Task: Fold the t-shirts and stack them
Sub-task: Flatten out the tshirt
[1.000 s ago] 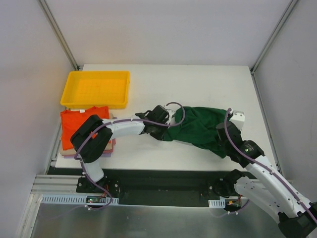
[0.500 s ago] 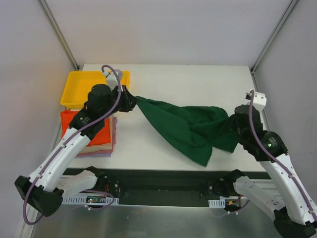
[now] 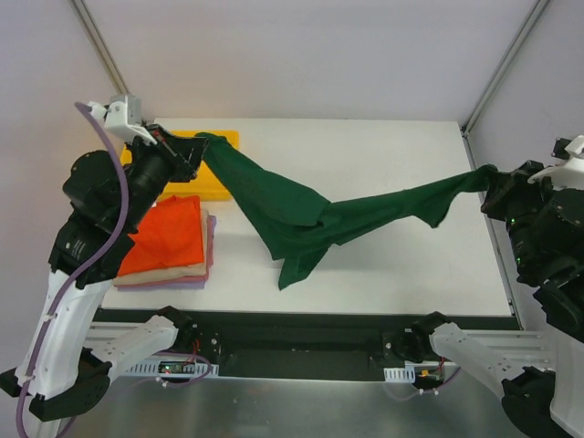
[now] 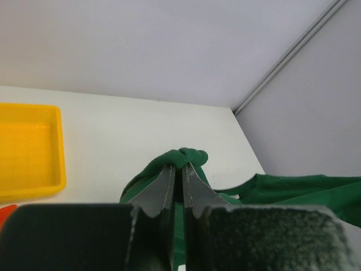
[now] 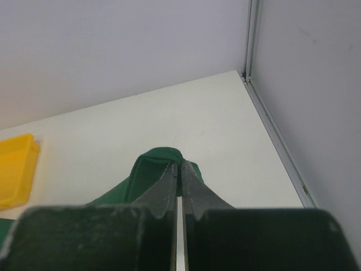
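White tabletop is filling the floor between grey walls, and I am watching the dark green t-shirt hanging stretched across its middle. The cloth is sagging toward 6 o'clock, where a loose fold is drooping; I cannot tell whether that fold is touching the table. At 10 o'clock my left gripper is pinching one end, its fingers closed to a sliver on a bunched fold. At 3 o'clock my right gripper is clamping the other end, its tips nearly meeting on the cloth. At 8 o'clock the orange t-shirt is lying folded on the beige t-shirt and the pale pink-lilac t-shirt. Under the left gripper the yellow tray is sitting near the 10 o'clock corner.
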`<state>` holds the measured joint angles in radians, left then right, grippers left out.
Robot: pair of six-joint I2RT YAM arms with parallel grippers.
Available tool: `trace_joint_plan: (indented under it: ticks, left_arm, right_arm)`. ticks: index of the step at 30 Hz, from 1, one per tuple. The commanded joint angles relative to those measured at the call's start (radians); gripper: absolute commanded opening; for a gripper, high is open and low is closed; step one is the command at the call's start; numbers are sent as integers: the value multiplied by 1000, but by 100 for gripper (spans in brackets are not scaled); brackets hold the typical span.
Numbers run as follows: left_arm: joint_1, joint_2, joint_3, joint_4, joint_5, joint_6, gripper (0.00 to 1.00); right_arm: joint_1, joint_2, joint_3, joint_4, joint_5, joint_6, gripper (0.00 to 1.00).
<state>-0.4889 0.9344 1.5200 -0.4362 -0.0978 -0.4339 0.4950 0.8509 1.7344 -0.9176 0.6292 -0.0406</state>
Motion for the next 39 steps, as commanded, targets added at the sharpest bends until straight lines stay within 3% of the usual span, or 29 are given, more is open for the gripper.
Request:
trace_joint_plan:
  ticks: [1, 5, 10, 16, 22, 27, 28, 30, 34, 36, 39]
  left_arm:
    - [12, -32, 17, -22, -95, 27, 0]
    - [12, -5, 17, -25, -140, 27, 0]
    - [24, 151, 28, -29, -201, 31, 0]
    - [111, 467, 66, -27, -70, -2, 0]
    - [121, 932, 314, -32, -45, 30, 0]
    - [119, 1257, 589, -45, 41, 61, 1]
    - [119, 1290, 624, -50, 55, 61, 11]
    - [119, 1333, 658, -58, 85, 64, 44]
    - [113, 1263, 585, -75, 141, 69, 98]
    - [101, 1162, 478, -78, 135, 64, 99]
    - [69, 956, 202, -76, 133, 31, 99]
  right_arm:
    - [-6, 16, 33, -41, 50, -68, 0]
    - [-4, 43, 34, -40, 70, -88, 1]
    - [-7, 86, -33, -11, 144, -100, 0]
    - [-99, 128, -306, 91, 123, -68, 0]
    - [-283, 226, -585, 279, -98, -4, 0]
    - [-358, 348, -653, 330, -140, 28, 0]
    - [-363, 367, -659, 332, -134, 28, 0]
    - [-372, 393, -667, 332, -125, 28, 0]
    - [-378, 379, -696, 338, -134, 39, 0]
    - [-378, 344, -731, 359, -158, 66, 0]
    - [-378, 275, -806, 396, -195, 77, 0]
